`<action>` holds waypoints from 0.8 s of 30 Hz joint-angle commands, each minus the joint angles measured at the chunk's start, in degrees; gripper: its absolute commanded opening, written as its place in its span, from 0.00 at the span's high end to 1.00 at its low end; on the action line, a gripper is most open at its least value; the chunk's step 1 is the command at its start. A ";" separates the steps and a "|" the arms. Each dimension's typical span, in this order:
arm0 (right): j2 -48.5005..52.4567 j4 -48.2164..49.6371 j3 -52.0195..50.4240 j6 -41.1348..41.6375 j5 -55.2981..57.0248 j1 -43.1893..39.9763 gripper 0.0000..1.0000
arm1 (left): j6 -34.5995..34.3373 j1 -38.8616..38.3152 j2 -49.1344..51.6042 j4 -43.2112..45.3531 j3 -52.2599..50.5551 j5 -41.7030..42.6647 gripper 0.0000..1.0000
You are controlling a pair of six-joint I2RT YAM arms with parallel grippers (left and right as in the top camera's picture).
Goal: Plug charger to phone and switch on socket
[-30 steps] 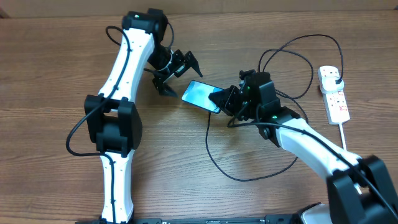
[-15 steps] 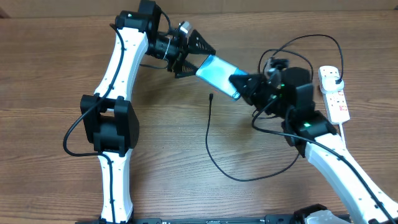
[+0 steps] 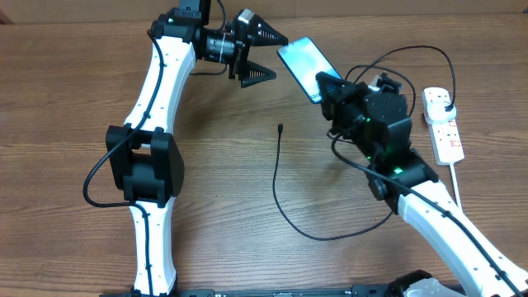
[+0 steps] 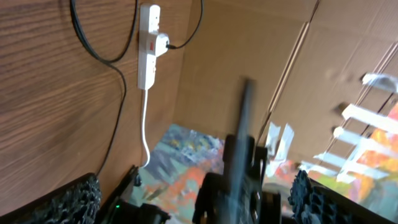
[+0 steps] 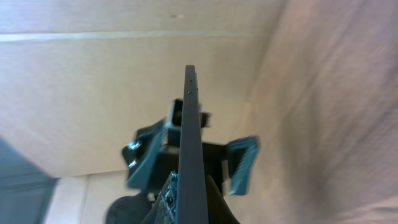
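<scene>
A: What is the thin dark strip rising from between the fingers?
B: The phone (image 5: 188, 137), seen edge-on and clamped at its lower end by the right gripper (image 5: 186, 208). One ribbed pad (image 5: 166, 194) shows on its left.
A: And the blurred shape beyond the fingertips?
B: The left gripper (image 5: 191, 160), with its fingers spread to either side of the phone's edge. Contact cannot be told.
A: Background?
B: Wooden table (image 5: 323, 112) to the right of the fingers, cardboard wall (image 5: 93, 93) to the left and above.

You read no legible text, label or number: phone (image 3: 302, 63) screen lit, lettering too small; socket (image 3: 450, 140) red switch marks unreadable.
</scene>
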 commanded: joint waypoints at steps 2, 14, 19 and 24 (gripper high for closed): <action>2.05 2.86 1.01 6.40 7.96 2.75 0.96 | -13.44 -1.25 -0.39 4.59 1.33 -1.60 0.02; 9.94 14.27 1.27 14.47 7.98 4.04 0.96 | -21.22 -4.15 -0.39 13.05 1.33 -8.17 0.20; 11.43 13.55 1.55 15.72 7.50 4.07 0.96 | -21.16 -4.42 -0.39 13.05 1.33 -10.67 0.31; 11.43 12.79 1.55 15.74 7.52 4.04 0.96 | -21.16 -4.52 -0.39 13.05 1.33 -12.17 0.46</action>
